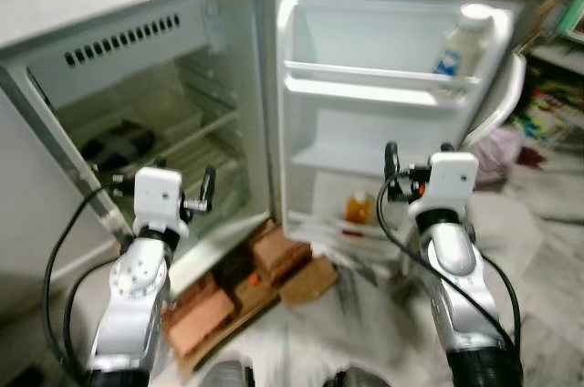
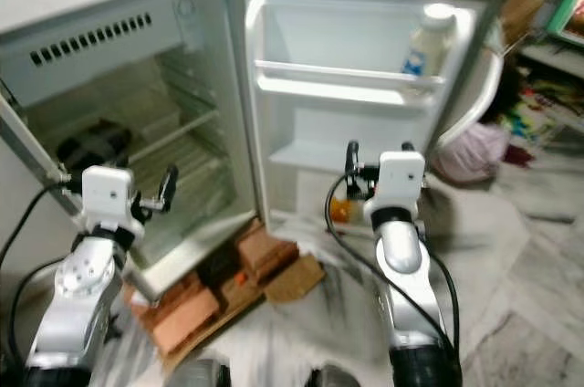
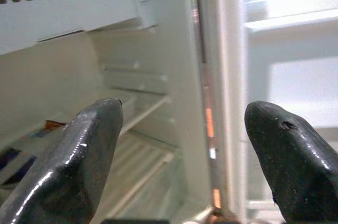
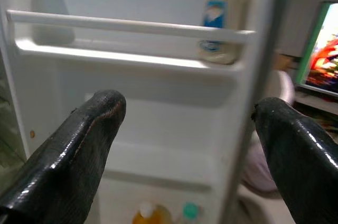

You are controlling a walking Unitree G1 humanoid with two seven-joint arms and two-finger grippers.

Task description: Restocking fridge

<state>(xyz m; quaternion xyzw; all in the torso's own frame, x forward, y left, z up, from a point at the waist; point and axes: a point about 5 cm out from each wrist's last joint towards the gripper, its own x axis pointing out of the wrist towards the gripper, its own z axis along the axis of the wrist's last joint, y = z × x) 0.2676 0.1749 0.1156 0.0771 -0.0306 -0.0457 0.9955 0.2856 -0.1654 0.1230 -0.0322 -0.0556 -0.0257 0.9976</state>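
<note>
Silver arms raised before open fridge (image 1: 182, 131); both jaws spread wide, empty.

white fridge (image 1: 137, 36), blue-labelled white bottle (image 1: 459, 43), orange bottle (image 1: 358, 208)

Parted fingers (image 3: 84, 155) before fridge shelves (image 3: 142, 145), seemingly bare

both arms raised forward, left end effector (image 3: 182, 145) spread empty, right end effector (image 4: 187, 145) likewise
</note>
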